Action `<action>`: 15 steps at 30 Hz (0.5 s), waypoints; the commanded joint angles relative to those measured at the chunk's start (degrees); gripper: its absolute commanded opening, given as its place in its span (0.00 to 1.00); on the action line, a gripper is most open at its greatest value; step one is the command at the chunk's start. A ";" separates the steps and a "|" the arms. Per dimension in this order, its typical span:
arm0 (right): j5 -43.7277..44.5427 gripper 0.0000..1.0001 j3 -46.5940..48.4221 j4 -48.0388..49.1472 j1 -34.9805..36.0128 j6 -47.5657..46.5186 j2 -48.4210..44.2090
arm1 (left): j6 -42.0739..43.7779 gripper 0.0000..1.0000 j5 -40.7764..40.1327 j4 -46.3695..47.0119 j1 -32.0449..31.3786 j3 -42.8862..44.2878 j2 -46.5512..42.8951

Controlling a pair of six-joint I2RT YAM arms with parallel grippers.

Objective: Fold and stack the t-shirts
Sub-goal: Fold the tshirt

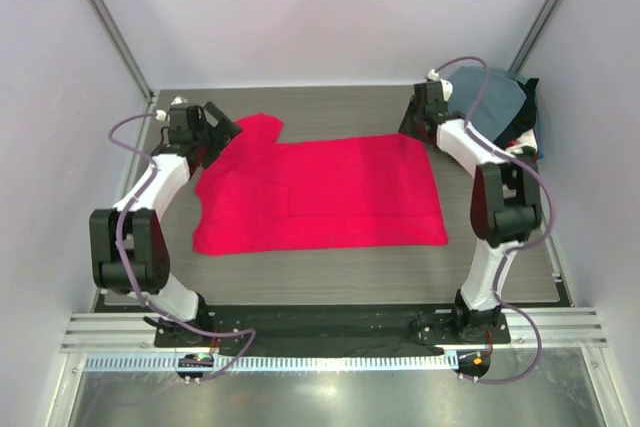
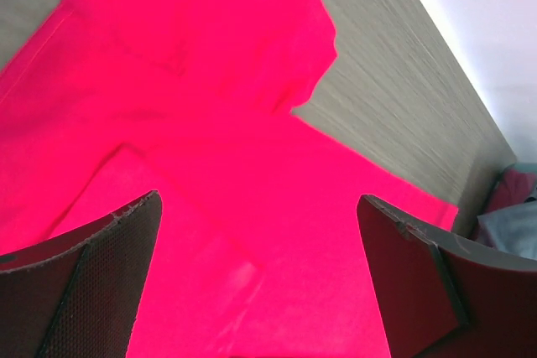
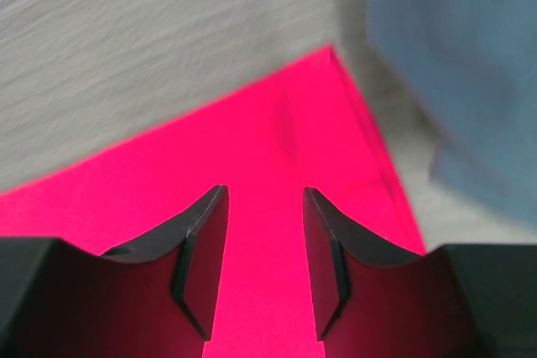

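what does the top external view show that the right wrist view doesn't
Only the top external view: the left claw, and the whole red t-shirt with its near side folded over, one sleeve sticking out at its far-left corner. Only the right wrist view: the right claw up close, jaws apart with nothing between them, over the shirt's corner. Both: the red t-shirt, the grey-blue t-shirt beside it, and the table.
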 commanded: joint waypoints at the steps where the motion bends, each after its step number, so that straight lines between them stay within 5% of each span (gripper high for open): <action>1: 7.11 0.47 10.86 -4.46 -0.20 -4.62 6.62 | 3.15 1.00 1.86 3.62 -0.08 4.93 3.56; 15: 12.83 0.48 24.08 -8.34 -0.29 -7.08 22.55 | 12.64 1.00 -8.33 5.03 -0.08 17.85 15.26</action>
